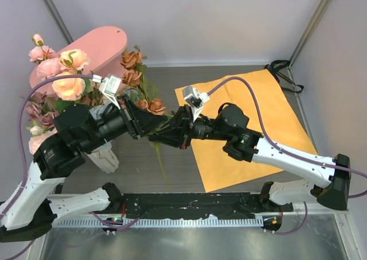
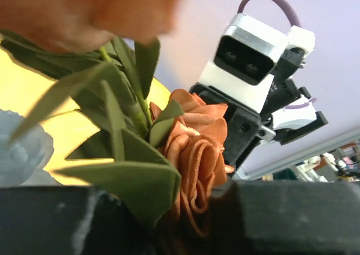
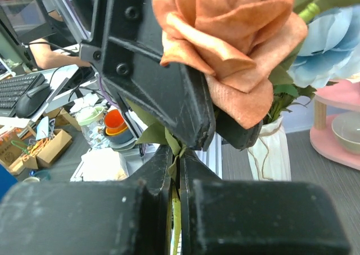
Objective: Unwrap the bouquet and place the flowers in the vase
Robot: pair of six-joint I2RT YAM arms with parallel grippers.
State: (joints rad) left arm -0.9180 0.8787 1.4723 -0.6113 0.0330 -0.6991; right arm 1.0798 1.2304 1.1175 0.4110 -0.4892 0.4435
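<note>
Your right gripper (image 3: 176, 156) is pinched tight on the green stem (image 3: 176, 227) of the orange rose (image 3: 230, 47). Its jaws all but meet, the stem runs down between them, and the bloom sits just above the fingertips.

Right above that pinch your left gripper (image 2: 183, 213) reaches in from the opposite side. Its fingers (image 3: 163, 92) are drawn in close on the leaves and the base of the same bloom, one on each side and both against it. The two grippers meet tip to tip, raised off the table (image 1: 143, 174). Below them the free end of the stem hangs toward the near edge.

Just past the rose, on the left gripper's side, a pale-blue bloom (image 3: 332, 41) shows above the vase (image 3: 270, 153). The vase stands upright on the table, partly under your left forearm. Pink, peach and cream flowers (image 1: 69, 85) rise from it.

Farther out beyond the vase is a pink stand (image 1: 94, 47).

On the opposite side, beneath and behind your right arm, the orange sheet (image 1: 287, 116) lies spread flat on the table. The black ribbon (image 1: 284, 73) lies at its far corner.
</note>
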